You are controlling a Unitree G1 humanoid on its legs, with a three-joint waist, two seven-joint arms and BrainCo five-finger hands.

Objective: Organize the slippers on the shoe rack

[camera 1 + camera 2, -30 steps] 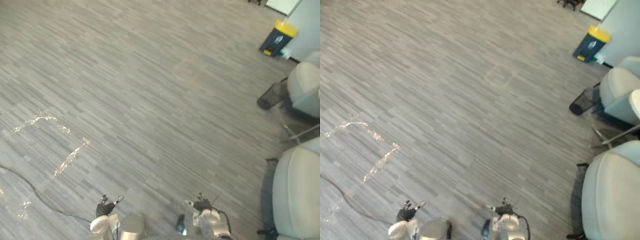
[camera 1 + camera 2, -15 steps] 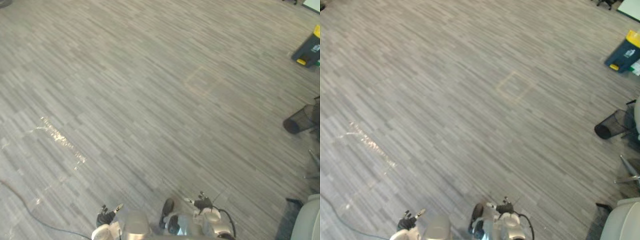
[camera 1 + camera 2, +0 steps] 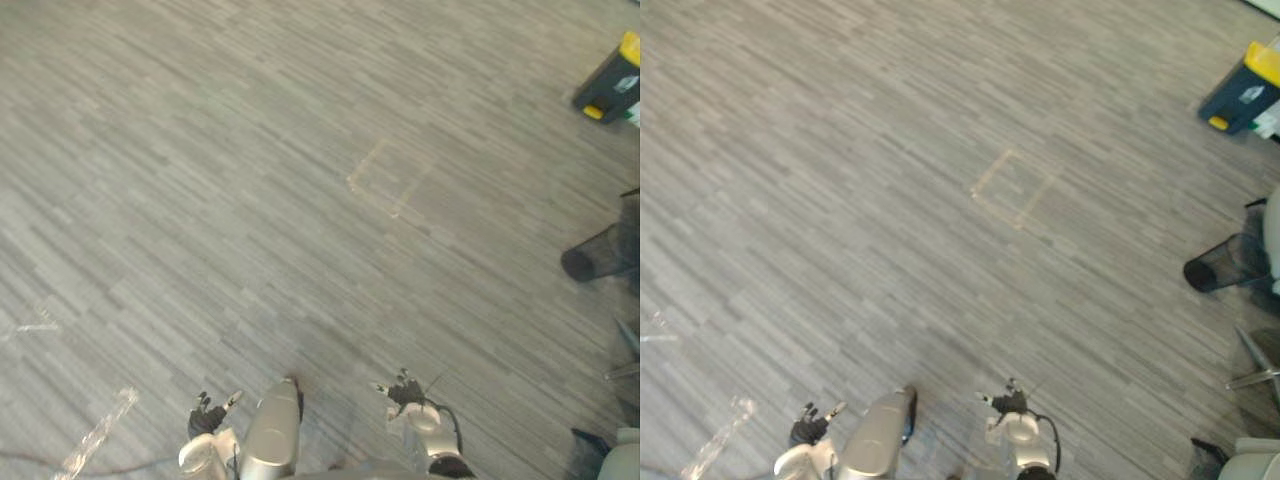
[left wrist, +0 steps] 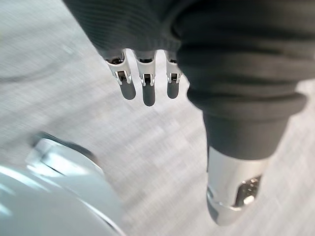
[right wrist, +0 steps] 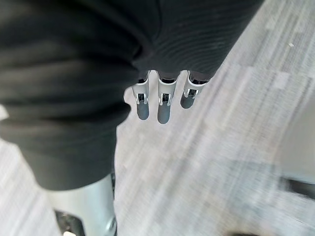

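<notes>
Two hands: left hand (image 3: 208, 414) at seven o'clock, right hand (image 3: 405, 392) at five. One yellow-lidded bin (image 3: 611, 82) at two o'clock, one black mesh basket (image 3: 596, 255) at three, one taped square (image 3: 389, 181) at one, two clear tape strips (image 3: 97, 437) at eight.

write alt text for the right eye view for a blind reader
The robot's left hand and right hand hang open and empty at the bottom edge, above a grey plank-patterned floor. A faint taped square marks the floor mid-frame; a black mesh wastebasket and a blue bin with a yellow lid sit at the right.
</notes>
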